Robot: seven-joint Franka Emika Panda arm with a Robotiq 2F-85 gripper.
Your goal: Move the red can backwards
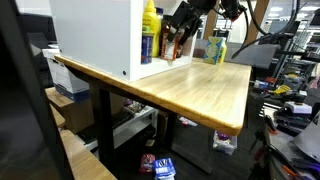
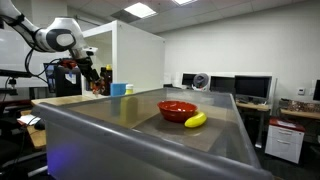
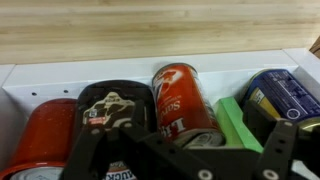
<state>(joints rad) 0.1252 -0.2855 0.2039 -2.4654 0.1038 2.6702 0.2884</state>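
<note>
**Jaws spread wide, red can lined up in the gap**

Here we are in the wrist view. The jaws are fully released and grip nothing. The red can [image 3: 180, 100] sits right in the gap between them, a little ahead of the tips and not touching either jaw.

It's a crowded spot. The can stands in a tight row inside a white cabinet [image 3: 100, 72]. A dark bottle [image 3: 115, 105] is pressed close on one jaw's side and a green block [image 3: 240, 125] is just beside the other. Further out past the jaws are a blue and yellow tin [image 3: 285, 95] on one end and another red container [image 3: 45, 140] on the opposite end.

That packing looks like the reason for the wide stance. Each jaw needs to slip into a thin gap on either side of the can without knocking a neighbour.

In an exterior view the arm [image 2: 50, 38] reaches down at the cabinet's open side. The cabinet rests on the wooden bench [image 1: 190, 90], and beyond the jaws the wrist view shows bare bench, so there seems to be room for the can to travel
</note>
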